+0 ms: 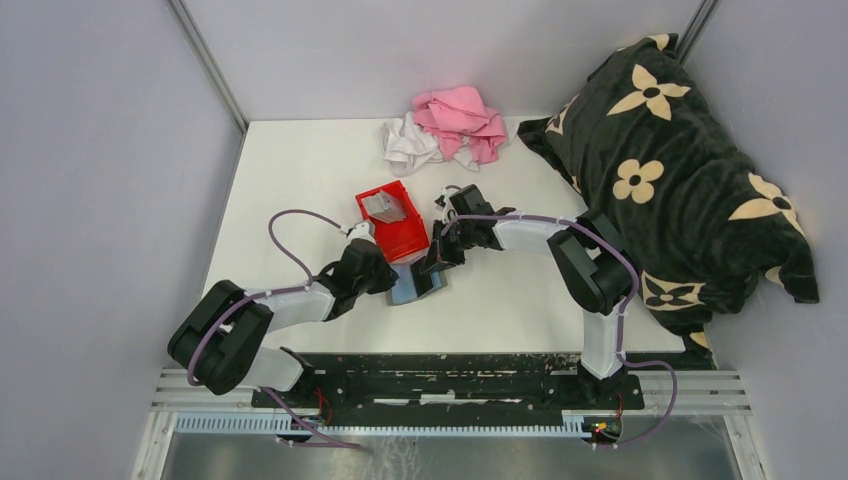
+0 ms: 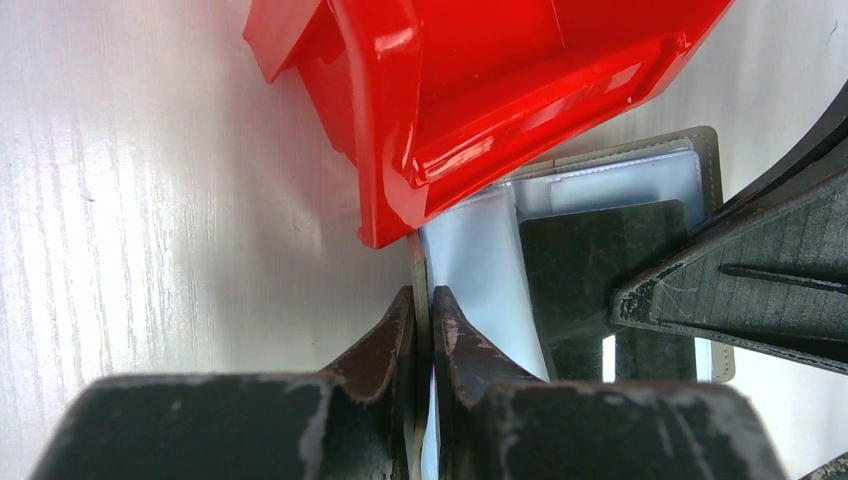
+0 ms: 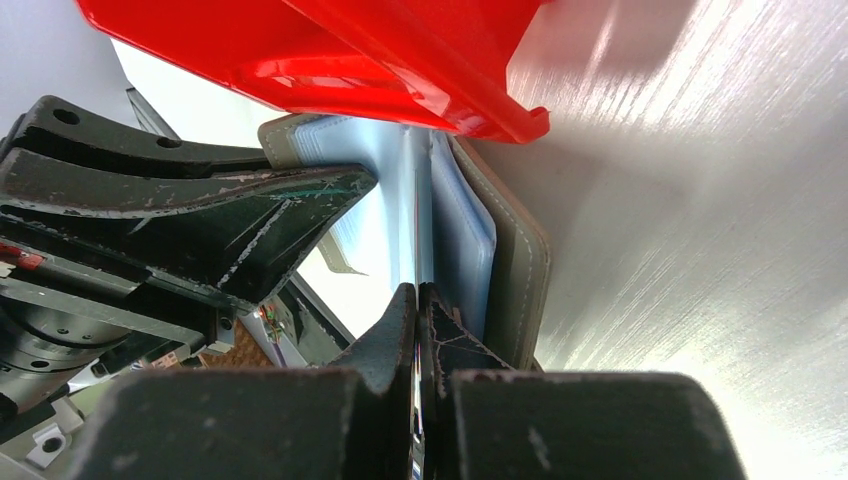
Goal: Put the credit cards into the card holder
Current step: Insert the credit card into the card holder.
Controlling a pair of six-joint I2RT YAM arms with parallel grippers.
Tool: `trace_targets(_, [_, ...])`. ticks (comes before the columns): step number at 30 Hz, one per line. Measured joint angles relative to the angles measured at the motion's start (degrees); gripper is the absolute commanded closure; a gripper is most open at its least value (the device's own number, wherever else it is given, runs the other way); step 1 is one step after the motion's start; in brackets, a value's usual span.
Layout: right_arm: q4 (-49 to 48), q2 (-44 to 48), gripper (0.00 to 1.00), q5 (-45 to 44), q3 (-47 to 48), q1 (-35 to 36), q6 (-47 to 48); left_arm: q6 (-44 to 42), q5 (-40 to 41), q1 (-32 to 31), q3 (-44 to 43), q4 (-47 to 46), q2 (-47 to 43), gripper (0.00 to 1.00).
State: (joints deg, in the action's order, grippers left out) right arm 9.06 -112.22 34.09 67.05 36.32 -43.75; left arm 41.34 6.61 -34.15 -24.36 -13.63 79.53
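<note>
The wallet [image 1: 406,290] is lying open on the bench [image 1: 300,170] at the bin's [image 1: 408,243] near side, largely hidden by both arms. The left hand [image 2: 422,330] is pinching its edge. The right hand [image 3: 417,320] is pressing together on something thin and pale that is hard to make out. Grey cards [image 1: 384,207] are sitting inside the bin.

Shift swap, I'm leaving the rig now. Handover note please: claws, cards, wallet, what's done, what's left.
Left claw: shut on one edge of the wallet.
Right claw: shut on a thin inner leaf of the same wallet.
Wallet: open on the table, at the near side of the red bin, between both claws.
Cards: grey stack in the red bin, neither claw on them.
Done: wallet is spread open.
Left: pick up the cards and slide them into the wallet; a dark one is in already.
</note>
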Motion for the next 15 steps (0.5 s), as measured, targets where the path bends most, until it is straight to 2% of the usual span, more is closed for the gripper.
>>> trace_targets(15, [-1.5,-0.2,0.99,0.7,0.0,0.0,-0.9,0.0,-0.3,0.0,-0.3,-0.1,0.5,0.97])
